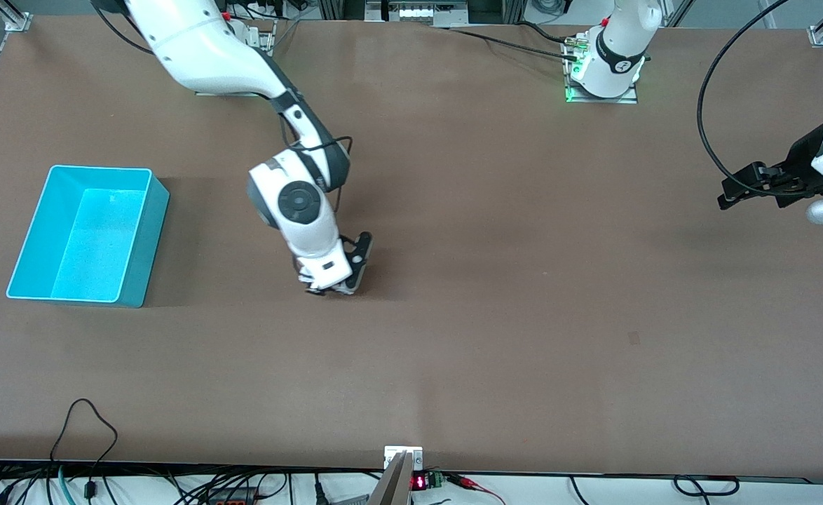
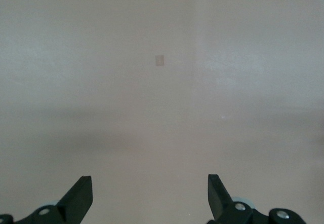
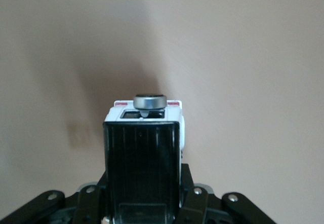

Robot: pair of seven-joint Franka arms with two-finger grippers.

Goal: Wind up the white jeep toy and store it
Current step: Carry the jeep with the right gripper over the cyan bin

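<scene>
Right gripper [image 1: 333,286] sat low at centre-left of the front view, a little above the table [image 1: 524,315], clamped on the white jeep toy [image 3: 144,148]. In the right wrist view the jeep filled the lower middle of the frame: black roof panel up, body running straight out from the fingers [image 3: 195,203], so its long axis lay along the gripper's reach and the jaws pinched it across the narrow width. A silver spare wheel [image 3: 150,102] capped the end pointing away from the gripper. In the front view the jeep itself was hidden under the right wrist.

So the toy was already in the end effector, not offset from it. The relation the next move likely turned on was jeep axis vs table: the axis pointed down at the table with the wheels off the surface, so the jeep was not being wound at this moment.

Teal bin [image 1: 89,235] sat at the middle-left of the front view, well apart from the right gripper, toward the right arm's end of the table. Right arm was clearly the nearer one for storing.

Left gripper [image 1: 737,189] waited at the right edge of the front view, fingers [image 2: 78,198] spread wide, nothing between them, over bare table
</scene>
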